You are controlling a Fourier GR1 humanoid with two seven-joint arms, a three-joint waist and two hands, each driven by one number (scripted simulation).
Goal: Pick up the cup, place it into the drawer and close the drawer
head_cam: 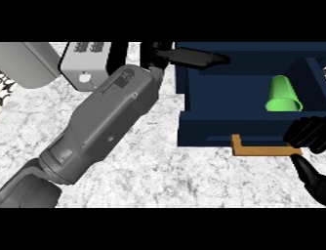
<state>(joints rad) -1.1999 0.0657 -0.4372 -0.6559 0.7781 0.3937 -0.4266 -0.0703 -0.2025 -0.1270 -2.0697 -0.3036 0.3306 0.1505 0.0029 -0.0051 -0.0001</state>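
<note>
The green cup lies on its side inside the open dark blue drawer, toward its right side. An orange-brown handle juts from the drawer's front face. My right hand sits at the drawer's front right corner, its fingers curled over the handle's right end and its thumb pointing up from below. My left hand is stretched over the drawer's back left edge with straight fingers and holds nothing. Its grey forearm crosses the counter diagonally.
A grey-white box-like appliance stands at the back, left of the drawer. A pale grey slab fills the back left corner. The marbled counter stretches in front of the drawer.
</note>
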